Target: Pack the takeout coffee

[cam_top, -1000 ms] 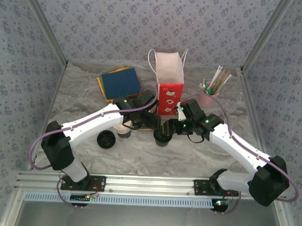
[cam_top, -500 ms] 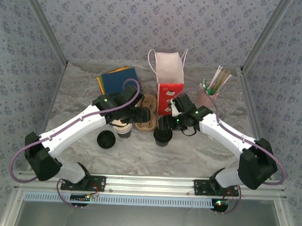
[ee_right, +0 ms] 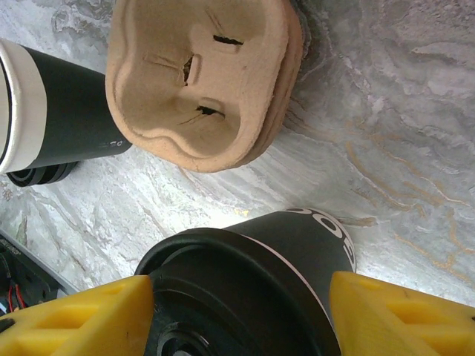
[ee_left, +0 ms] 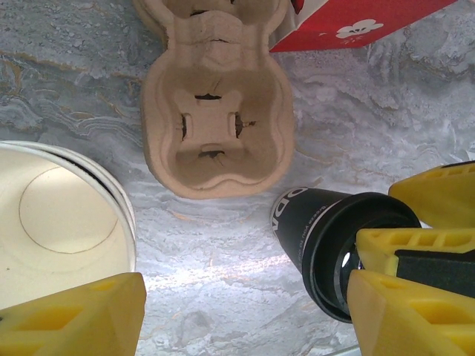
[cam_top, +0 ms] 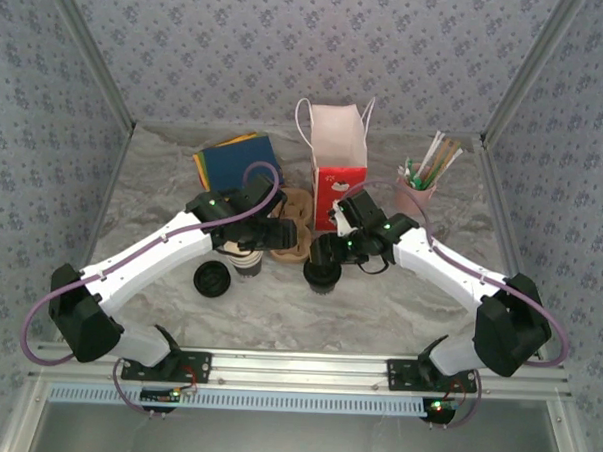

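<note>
Now the right gripper (ee_right: 241,304) has its parted fingers over the lid of the coffee (ee_left: 308,222), upright on the surface (ee_left: 223,252) beside the carrier (ee_left: 215,133), likely readying a lift, while the left gripper (ee_left: 245,326) hangs wide, empty.

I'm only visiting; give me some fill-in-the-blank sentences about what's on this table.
The takeout coffee has a ___ lid. The paper bag is ___ on its lower half. The straws stand in a ___ holder. The napkin stack has a ___ top sheet.
Missing: black, red, pink, blue.
</note>
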Robot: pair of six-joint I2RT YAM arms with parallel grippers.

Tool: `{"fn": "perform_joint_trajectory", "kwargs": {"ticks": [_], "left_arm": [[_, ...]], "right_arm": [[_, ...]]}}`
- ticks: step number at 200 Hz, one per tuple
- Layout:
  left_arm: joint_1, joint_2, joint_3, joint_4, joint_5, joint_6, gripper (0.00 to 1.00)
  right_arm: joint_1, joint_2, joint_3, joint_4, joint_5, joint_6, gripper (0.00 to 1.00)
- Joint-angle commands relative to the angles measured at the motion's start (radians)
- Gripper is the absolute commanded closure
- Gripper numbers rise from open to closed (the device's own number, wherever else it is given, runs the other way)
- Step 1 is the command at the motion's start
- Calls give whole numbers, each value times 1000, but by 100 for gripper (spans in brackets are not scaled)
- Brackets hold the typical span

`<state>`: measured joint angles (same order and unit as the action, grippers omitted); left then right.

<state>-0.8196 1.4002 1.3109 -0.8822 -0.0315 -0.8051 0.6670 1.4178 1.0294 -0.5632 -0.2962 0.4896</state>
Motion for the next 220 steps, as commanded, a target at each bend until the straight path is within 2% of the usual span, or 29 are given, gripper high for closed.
{"fn": "perform_joint_trajectory", "kwargs": {"ticks": [1, 137, 220], "left_arm": [[7, -15, 4, -12, -1, -6, 28], [5, -15, -6, -3, 18, -9, 27], [6, 11, 21, -11, 12, 17, 25]], "right_arm": [[7, -11, -5, -7, -5, 16, 35], [-40, -81, -74, -12, 14, 56, 41], [-44, -124, -42, -21, 41, 48, 33]]}}
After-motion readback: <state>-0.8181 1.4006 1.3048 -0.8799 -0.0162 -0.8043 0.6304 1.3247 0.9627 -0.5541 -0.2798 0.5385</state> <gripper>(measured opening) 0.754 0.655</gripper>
